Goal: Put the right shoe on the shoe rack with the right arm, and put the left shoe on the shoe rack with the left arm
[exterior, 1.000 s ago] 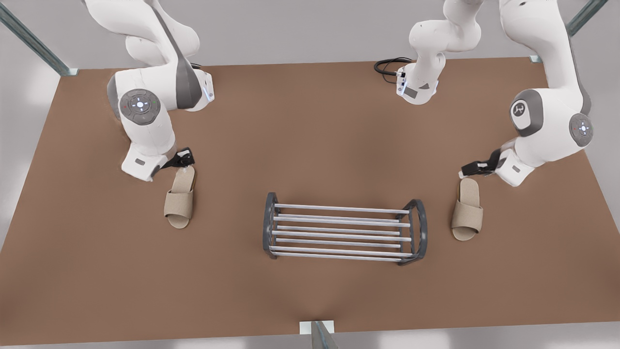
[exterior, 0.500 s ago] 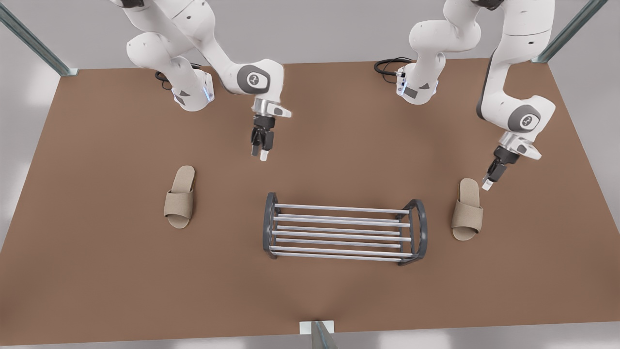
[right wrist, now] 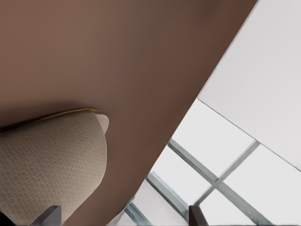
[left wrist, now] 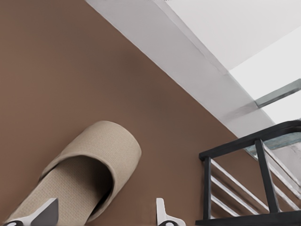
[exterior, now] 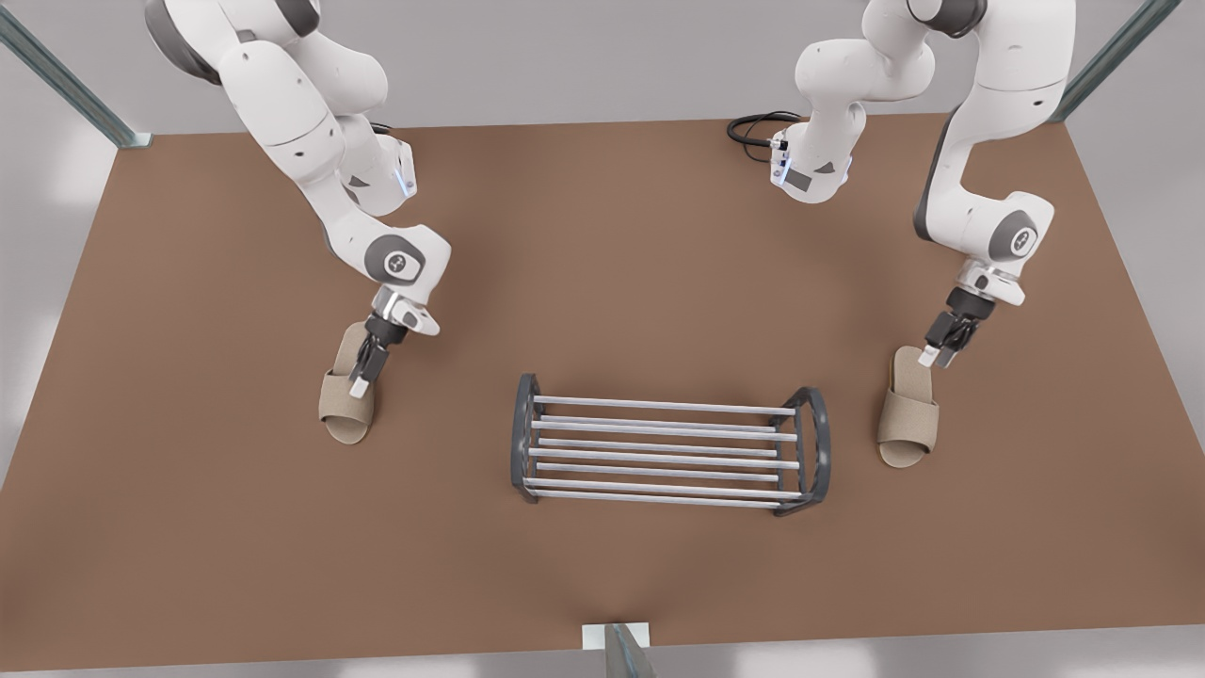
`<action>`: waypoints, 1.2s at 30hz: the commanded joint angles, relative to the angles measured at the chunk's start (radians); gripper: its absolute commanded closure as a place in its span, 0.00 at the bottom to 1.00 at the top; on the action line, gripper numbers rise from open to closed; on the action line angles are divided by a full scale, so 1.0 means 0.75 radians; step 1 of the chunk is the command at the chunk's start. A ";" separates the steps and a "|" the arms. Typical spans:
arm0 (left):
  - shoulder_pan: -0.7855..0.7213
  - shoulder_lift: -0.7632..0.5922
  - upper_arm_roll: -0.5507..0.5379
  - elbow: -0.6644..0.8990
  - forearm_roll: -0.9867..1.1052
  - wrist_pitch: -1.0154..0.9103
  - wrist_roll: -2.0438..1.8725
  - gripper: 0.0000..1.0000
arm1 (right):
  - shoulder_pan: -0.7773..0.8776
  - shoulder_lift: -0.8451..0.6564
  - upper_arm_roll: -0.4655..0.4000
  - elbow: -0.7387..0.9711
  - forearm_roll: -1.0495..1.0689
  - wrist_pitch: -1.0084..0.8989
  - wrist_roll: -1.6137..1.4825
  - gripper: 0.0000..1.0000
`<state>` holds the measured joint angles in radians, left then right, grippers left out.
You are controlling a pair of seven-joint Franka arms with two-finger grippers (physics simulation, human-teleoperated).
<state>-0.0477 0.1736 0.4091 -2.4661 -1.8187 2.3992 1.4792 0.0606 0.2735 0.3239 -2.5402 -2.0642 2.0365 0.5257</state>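
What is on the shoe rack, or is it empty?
Empty. The shoe rack holds nothing; one slipper and the other slipper lie on the table beside it.

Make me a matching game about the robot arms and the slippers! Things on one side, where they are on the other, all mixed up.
Things:
1. shoe rack
2. left gripper
3. right gripper
4. black cable

Places:
A. open, over the right shoe at the front view's left
B. middle of the table, between the two shoes
C. open, at the heel end of the left shoe at the front view's right
D. at the table's far edge, beside an arm base

Pairs: 1-B, 2-C, 3-A, 4-D
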 commanded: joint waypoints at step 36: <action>0.060 0.384 0.027 0.167 -0.275 -0.487 -0.352 0.00 | -0.003 0.083 -0.146 -0.092 -0.422 -0.011 0.475 0.00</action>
<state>-0.0032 0.4580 0.4299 -2.3454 -2.0180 2.0369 1.2566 0.0592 0.3355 0.2150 -2.6095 -2.3646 2.0345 0.8434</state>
